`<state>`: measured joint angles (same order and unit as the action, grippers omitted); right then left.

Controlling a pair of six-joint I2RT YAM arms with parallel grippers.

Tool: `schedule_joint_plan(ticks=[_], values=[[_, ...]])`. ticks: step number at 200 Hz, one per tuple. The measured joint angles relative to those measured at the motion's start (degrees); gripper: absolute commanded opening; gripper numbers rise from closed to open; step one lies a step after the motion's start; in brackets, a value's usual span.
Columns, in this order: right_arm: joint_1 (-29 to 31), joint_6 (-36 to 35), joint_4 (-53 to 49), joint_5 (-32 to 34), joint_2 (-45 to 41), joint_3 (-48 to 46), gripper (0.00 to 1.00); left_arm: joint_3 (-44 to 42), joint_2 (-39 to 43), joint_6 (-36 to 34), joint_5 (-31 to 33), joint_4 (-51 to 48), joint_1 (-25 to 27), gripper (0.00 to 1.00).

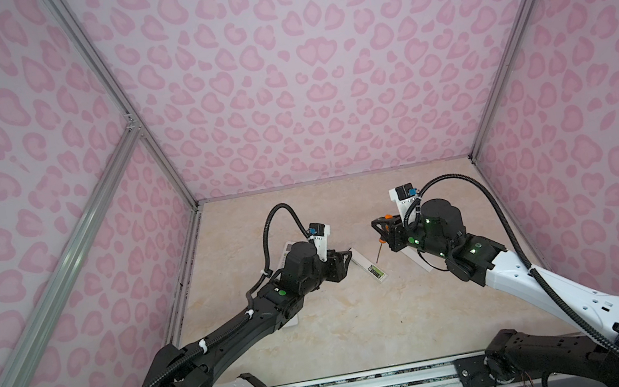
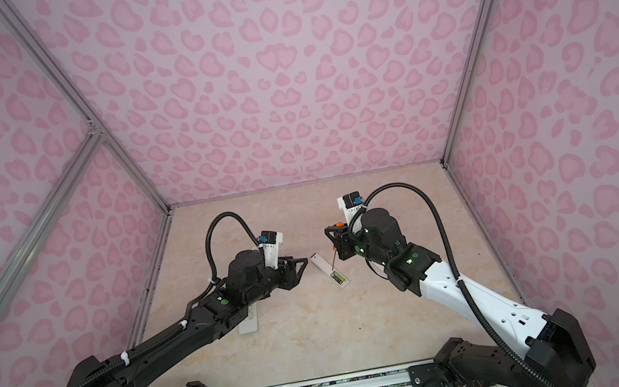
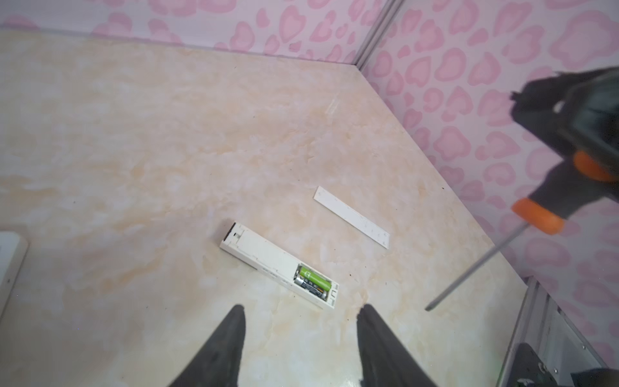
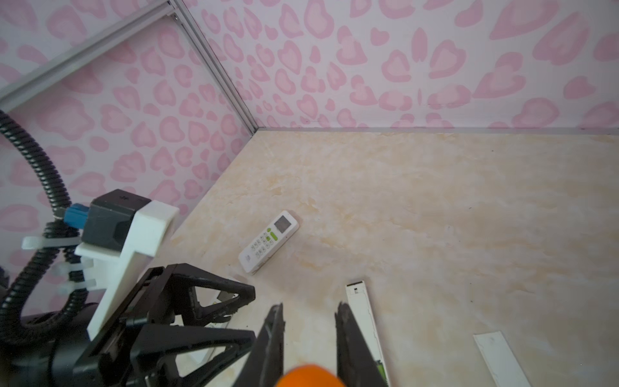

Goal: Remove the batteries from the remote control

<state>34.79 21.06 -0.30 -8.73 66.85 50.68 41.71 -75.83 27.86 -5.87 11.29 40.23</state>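
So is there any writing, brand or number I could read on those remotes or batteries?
None can be read.
Batteries in the open slim remote: print too small and blurred.
Buttoned remote: key labels and screen too small.
Loose cover: no print visible.

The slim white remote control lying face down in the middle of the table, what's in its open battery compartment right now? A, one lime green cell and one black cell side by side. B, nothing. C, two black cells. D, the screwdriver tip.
A: in the left wrist view the slim white remote control holds a lime green battery beside a black battery.
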Motion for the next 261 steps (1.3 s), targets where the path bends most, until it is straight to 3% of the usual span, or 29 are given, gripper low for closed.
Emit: schedule_joint_plan(ticks=[63,124,167,199,261], values=[[0.3,-3.8,5.9,5.7,9.1,-2.5,0.00,3.7,-20.0,14.7,-6.4,5.4,-2.4,0.39],[-0.3,-4.1,12.3,6.8,13.3,-6.7,0.00,11.7,-34.4,19.2,-11.9,11.3,-2.7,0.27],[-0.4,-3.7,15.8,7.2,15.7,-7.5,0.00,14.8,-38.3,20.1,-13.9,13.3,-3.1,0.23],[-0.4,-2.4,17.2,7.2,17.0,-7.5,0.00,14.8,-38.7,20.6,-14.6,14.3,-3.1,0.28],[2.1,0.9,18.3,10.3,18.1,-7.4,0.00,9.0,-34.6,22.0,-14.6,15.3,-3.1,0.29]])
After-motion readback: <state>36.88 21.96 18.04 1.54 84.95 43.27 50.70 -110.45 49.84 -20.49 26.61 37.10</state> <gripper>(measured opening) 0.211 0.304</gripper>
